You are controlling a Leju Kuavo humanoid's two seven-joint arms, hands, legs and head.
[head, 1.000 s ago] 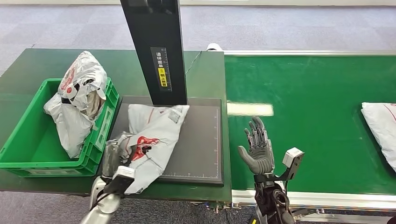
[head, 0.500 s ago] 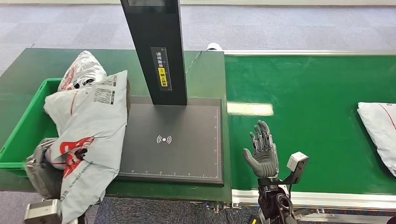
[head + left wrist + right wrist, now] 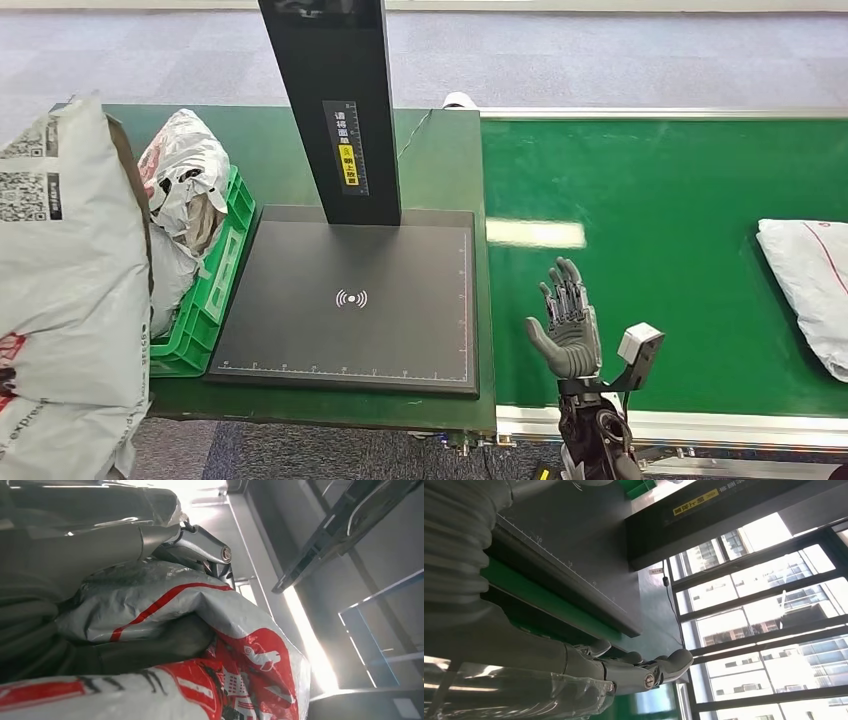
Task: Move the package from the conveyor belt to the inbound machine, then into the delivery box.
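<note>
A grey mailer package (image 3: 65,270) with red print and QR labels hangs high at the far left, close to the camera, over the near part of the green crate (image 3: 218,275). My left hand (image 3: 90,545) grips this package (image 3: 240,645), with dark fingers pressed into its folds. The black plate of the inbound machine (image 3: 350,300) lies bare under its column (image 3: 335,100). Over the near edge of the green conveyor belt (image 3: 660,200), my right hand (image 3: 566,325) is raised with its fingers apart and nothing in it; the right wrist view shows the same hand (image 3: 574,675).
Another grey package (image 3: 182,185) stands in the crate against its far wall. A white package (image 3: 810,285) lies on the belt at the right edge. The machine's column rises between the crate and the belt. The belt's silver frame (image 3: 700,425) runs along the front.
The package has been lifted off the machine's plate and swung left and up over the crate, toward the camera. The white package on the belt has drifted slightly left. The right hand barely moved.
</note>
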